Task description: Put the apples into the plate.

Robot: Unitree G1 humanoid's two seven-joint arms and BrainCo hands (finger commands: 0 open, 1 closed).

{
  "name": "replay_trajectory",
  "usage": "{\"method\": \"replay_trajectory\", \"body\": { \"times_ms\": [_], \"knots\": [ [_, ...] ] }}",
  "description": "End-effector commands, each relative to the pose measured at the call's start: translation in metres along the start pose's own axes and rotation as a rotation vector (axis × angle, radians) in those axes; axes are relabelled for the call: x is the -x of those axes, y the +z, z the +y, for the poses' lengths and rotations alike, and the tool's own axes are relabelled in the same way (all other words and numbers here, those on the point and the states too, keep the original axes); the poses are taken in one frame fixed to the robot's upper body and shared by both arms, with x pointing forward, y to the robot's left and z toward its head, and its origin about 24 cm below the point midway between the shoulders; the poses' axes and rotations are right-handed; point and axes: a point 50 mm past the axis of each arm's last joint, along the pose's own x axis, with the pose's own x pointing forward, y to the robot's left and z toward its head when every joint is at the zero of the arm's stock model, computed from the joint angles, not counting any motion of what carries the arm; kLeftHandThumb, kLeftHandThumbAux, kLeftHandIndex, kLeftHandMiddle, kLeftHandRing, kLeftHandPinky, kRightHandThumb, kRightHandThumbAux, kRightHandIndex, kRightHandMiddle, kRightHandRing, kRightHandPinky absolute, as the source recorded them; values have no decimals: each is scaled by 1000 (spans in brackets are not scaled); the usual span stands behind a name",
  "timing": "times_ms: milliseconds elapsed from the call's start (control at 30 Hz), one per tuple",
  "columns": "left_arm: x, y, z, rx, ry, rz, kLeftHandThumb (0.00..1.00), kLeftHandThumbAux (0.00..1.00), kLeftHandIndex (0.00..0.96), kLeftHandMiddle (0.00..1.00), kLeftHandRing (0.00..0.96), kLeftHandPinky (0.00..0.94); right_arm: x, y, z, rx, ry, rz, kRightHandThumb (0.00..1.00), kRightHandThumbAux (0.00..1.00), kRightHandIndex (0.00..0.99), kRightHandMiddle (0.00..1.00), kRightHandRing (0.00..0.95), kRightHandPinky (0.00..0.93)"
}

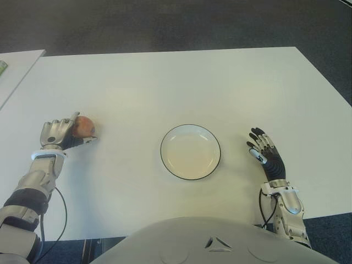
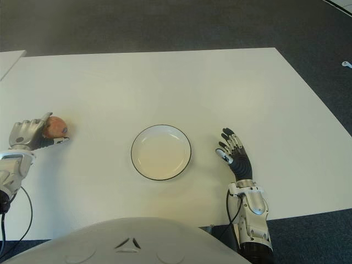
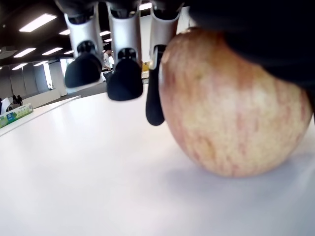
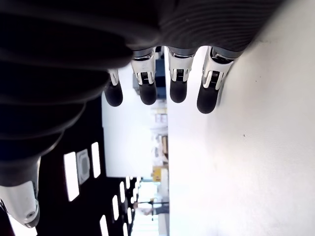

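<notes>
A single red-yellow apple [image 1: 85,126] sits on the white table [image 1: 165,82] at the left. My left hand [image 1: 59,134] cups it from the left, index finger at its far side and thumb along its near side. In the left wrist view the apple [image 3: 231,103] rests on the table under the palm. One of the fingers [image 3: 125,78] touches its side while the others hang straight beside it. The white plate [image 1: 190,126] with a dark rim lies empty at the centre. My right hand [image 1: 264,149] shows right of the plate, its fingers [image 4: 147,93] straight and holding nothing.
A second white table [image 1: 16,66] stands at the far left with a green item [image 1: 2,67] at its edge. A black cable [image 1: 61,214] loops from my left forearm over the near table edge. Dark carpet lies beyond the table.
</notes>
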Motion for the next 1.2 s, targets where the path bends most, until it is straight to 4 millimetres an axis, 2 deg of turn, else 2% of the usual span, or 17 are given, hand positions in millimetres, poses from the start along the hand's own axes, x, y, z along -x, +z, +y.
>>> {"method": "replay_trajectory", "body": {
  "times_ms": [33,700,900,1033,1200],
  "knots": [
    [31,14,-49,5,-252,-45,745,697,443,806,816,816,8,-18,2,-46,-6,109,191,600,87,45,9,28],
    [31,12,-41,30,-229,-53,745,696,443,805,817,812,8,-20,1,-53,-1,111,169,625,80,19,0,13],
    [25,15,-18,53,-187,-48,744,696,443,793,802,787,8,-21,1,-55,-1,115,165,626,80,22,0,18],
    [22,16,15,93,-100,-31,741,696,443,783,789,776,7,-22,1,-63,-3,119,166,630,85,29,7,34],
    [26,22,39,120,-18,-36,738,696,443,771,774,761,6,-23,1,-64,-3,124,169,637,92,34,14,39]
  ]
}}
